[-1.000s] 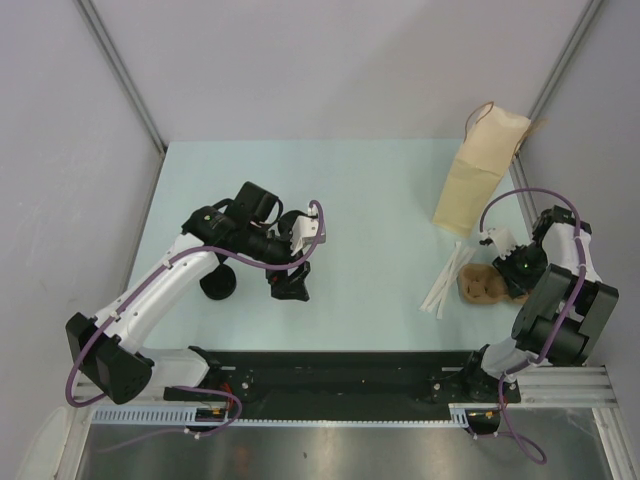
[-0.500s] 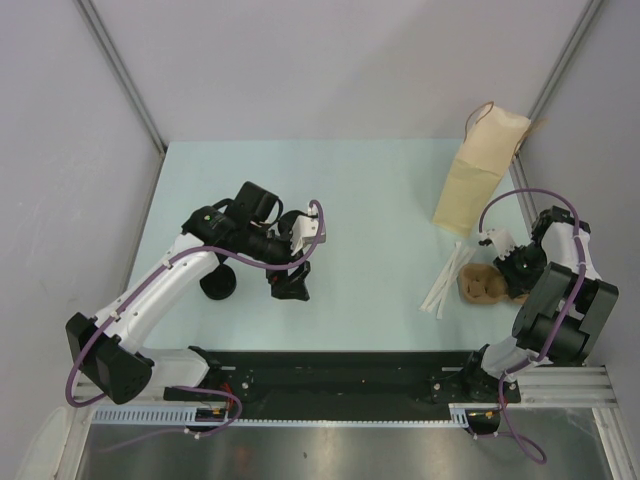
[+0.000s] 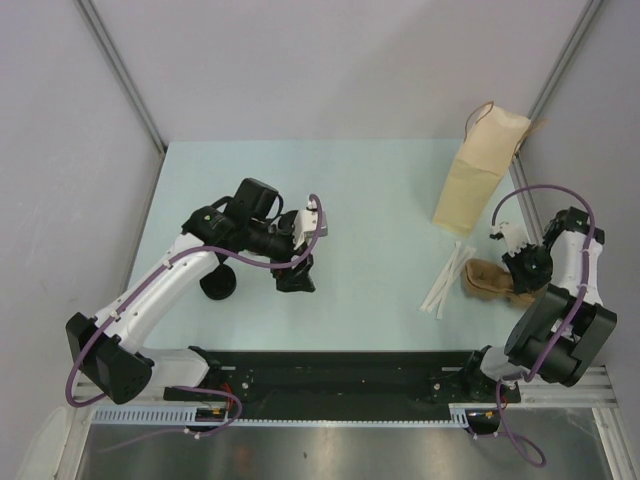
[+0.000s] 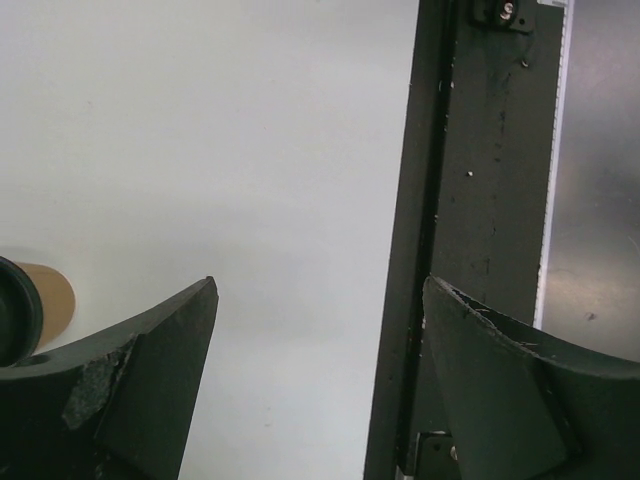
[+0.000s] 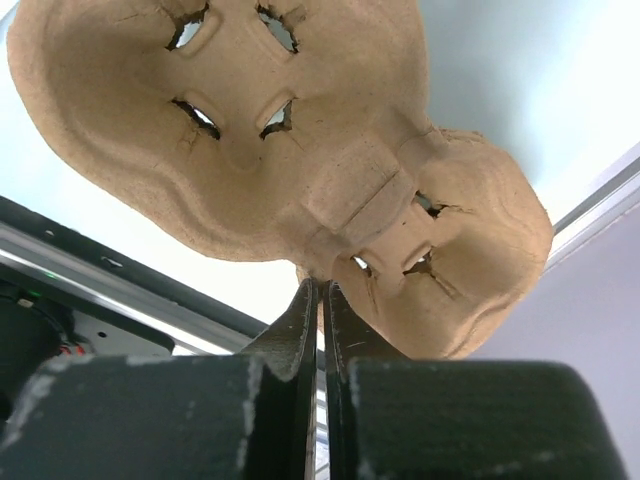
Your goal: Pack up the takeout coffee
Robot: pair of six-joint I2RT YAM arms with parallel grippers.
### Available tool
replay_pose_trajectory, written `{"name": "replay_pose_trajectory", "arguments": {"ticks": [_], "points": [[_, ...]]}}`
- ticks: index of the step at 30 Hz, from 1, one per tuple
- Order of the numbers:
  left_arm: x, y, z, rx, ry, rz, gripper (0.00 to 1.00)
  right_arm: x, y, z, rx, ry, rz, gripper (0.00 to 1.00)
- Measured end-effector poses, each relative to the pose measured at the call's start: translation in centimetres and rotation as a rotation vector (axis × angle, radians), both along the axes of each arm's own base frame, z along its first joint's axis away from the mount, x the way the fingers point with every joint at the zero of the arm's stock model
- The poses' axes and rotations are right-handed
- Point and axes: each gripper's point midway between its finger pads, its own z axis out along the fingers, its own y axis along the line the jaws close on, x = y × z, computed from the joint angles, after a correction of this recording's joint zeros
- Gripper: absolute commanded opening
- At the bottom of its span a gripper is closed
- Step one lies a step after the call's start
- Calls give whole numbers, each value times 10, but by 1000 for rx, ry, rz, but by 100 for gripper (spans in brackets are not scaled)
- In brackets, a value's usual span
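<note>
Two takeout coffee cups [image 3: 218,283], tan with black lids, stand on the table by my left arm; one also shows at the left edge of the left wrist view [image 4: 40,300]. My left gripper [image 3: 294,279] is open and empty above the table to the right of that cup; its jaws [image 4: 320,285] stand wide apart over bare table. My right gripper [image 3: 508,284] is shut on the rim of the brown moulded-pulp cup tray [image 3: 484,279], which fills the right wrist view [image 5: 270,150] and is tilted, just above the fingertips [image 5: 320,285]. The tall tan paper bag [image 3: 478,178] stands at the far right.
A few white sticks [image 3: 447,279] lie on the table to the left of the tray, in front of the bag. The black base rail [image 3: 340,372] runs along the near edge and also shows in the left wrist view [image 4: 480,200]. Grey walls close in the table.
My right gripper has risen slightly and turned, tilting the pulp tray with it. My left gripper has shifted slightly up and right; the cups have not moved.
</note>
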Motion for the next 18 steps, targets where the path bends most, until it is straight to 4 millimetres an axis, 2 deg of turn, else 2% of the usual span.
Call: {"name": "replay_pose_trajectory", "arguments": {"ticks": [8, 18], "points": [[16, -14, 9, -62, -61, 23, 86, -2, 3, 5, 31, -19, -61, 0], [31, -21, 9, -95, -117, 51, 87, 1, 4, 31, -23, -129, -72, 0]]}}
